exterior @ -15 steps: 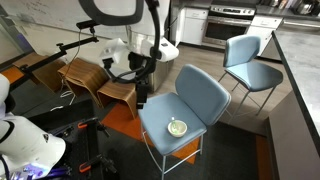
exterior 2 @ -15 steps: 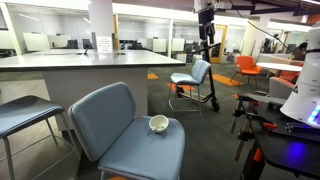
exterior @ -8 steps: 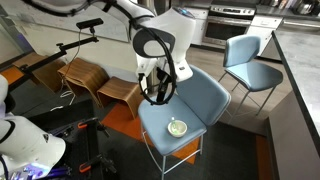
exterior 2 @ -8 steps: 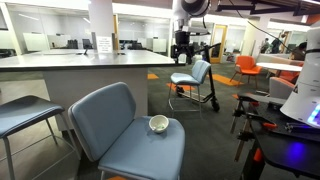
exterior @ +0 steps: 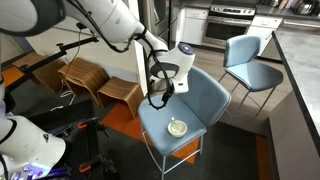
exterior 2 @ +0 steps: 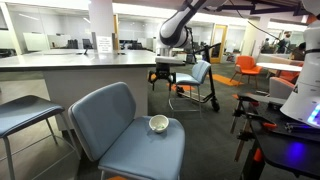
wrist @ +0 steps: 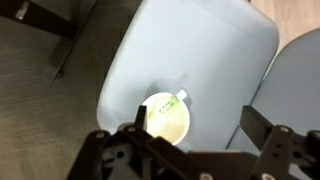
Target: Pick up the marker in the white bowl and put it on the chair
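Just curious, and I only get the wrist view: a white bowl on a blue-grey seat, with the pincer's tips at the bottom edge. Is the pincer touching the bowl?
Observer: No. In an exterior view the pincer hangs in the air, high above the white bowl on the chair.
Visitor: Is that the only chair around?
Observer: No, a second chair of the same kind stands farther off.
Visitor: Is anything next to mine?
Observer: Yes, brown bent-wood stools stand beside it.
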`<state>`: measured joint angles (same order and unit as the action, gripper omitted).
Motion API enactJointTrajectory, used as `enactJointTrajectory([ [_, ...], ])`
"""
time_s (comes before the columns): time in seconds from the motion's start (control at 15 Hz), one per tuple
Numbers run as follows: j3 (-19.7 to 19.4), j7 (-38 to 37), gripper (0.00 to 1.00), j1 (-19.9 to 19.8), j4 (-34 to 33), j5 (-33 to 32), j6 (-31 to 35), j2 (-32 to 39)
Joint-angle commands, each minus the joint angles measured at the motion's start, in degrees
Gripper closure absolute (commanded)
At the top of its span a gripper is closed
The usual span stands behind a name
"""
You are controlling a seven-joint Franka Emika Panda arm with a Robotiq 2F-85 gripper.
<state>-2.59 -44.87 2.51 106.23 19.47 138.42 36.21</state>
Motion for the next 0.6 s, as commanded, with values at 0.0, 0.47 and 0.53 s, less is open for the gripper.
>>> enactJointTrajectory([
  [0.0,-1.56,-7.73,0.00,1.68,-7.96,2.86,1.57,9.04],
  [0.47,-2.14,-9.65,0.00,-0.42,-19.35,2.36,-0.39,22.61],
  [0.53,-2.31,-10.14,0.00,-0.63,-20.57,2.41,-0.63,24.07],
])
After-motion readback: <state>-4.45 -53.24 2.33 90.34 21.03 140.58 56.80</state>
